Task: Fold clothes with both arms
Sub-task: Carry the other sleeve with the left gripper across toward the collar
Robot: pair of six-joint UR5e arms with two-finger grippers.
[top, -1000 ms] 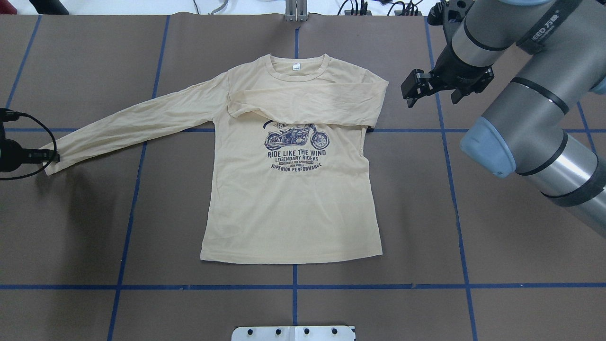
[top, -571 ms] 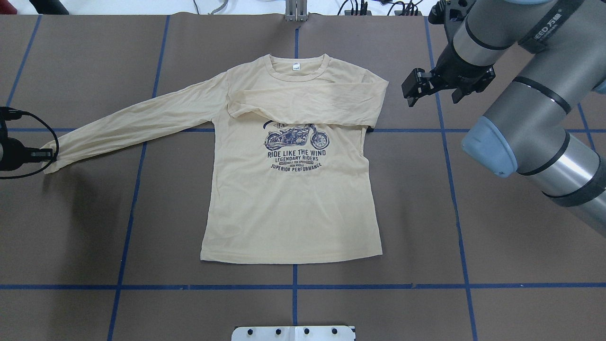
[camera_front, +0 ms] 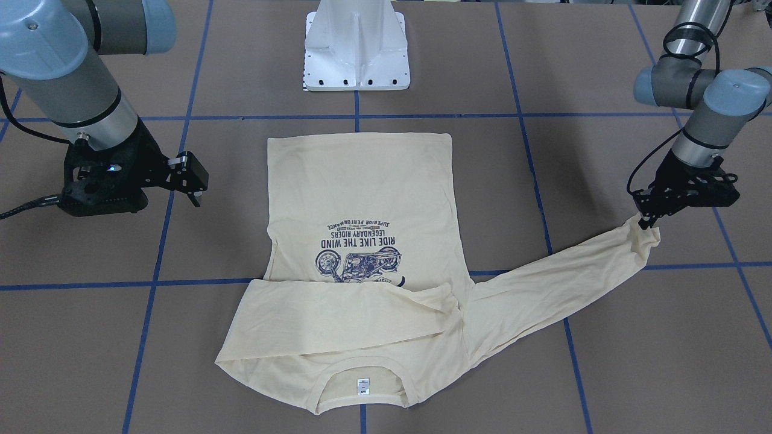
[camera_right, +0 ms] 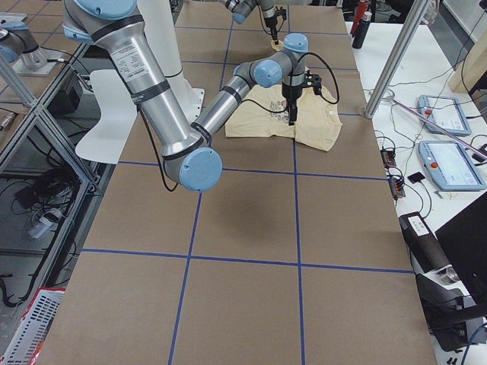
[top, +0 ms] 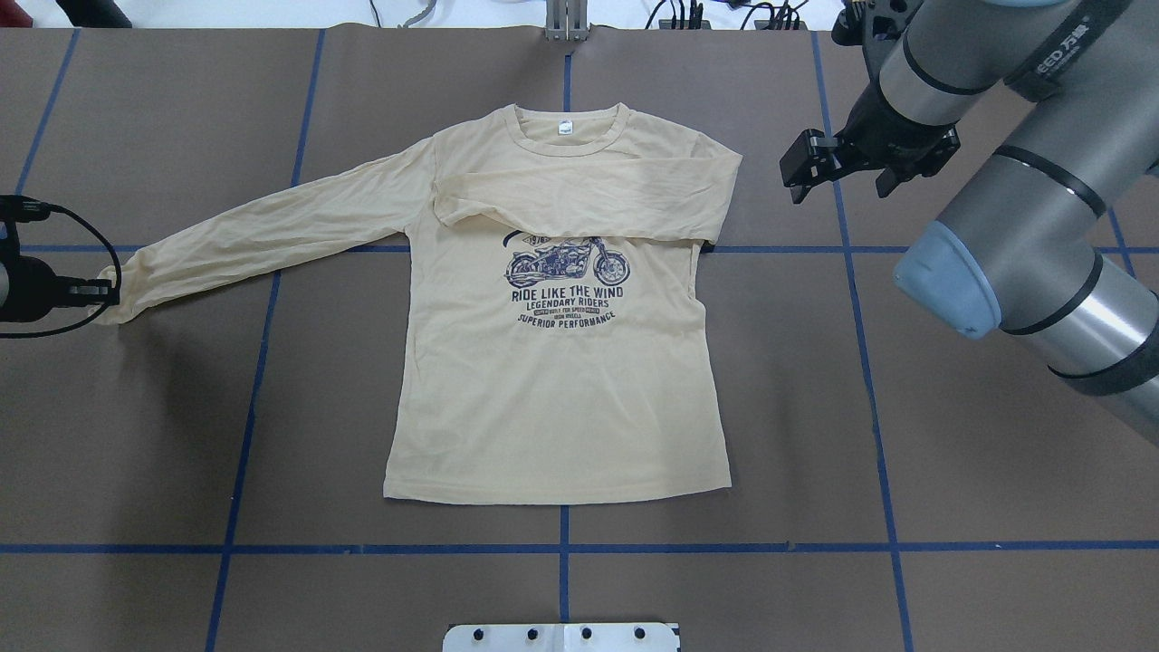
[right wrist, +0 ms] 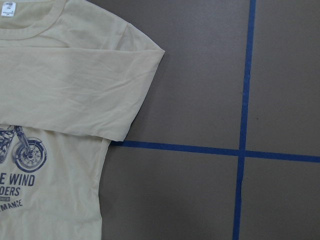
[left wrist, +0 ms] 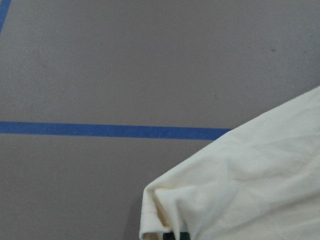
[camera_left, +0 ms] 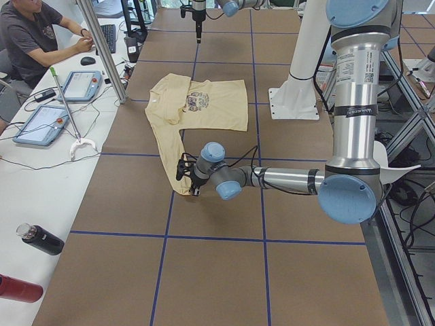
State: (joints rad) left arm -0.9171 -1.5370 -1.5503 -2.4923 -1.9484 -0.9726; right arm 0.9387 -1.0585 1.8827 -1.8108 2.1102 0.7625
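Left gripper (camera_front: 646, 222) is clamped on the cuff (top: 122, 297) of the shirt (top: 552, 398), way out on the robot's left. It looks like it's holding it slightly off the table (top: 905, 453), so the end of that sleeve (top: 272, 226) bunches up at the pinch. Rest of the shirt lies flat mid-table, print (top: 566, 272) up, collar (top: 566, 145) on the far side from the robot and hem on the near side. Its other sleeve (top: 579, 195) is folded across the chest, just covering the top of the print. Right gripper (top: 839, 186) has its fingers spread with nothing between them, hovering over bare table just right of the shirt's shoulder, not touching the cloth. Blue tape (top: 561, 548) lines grid the brown top.
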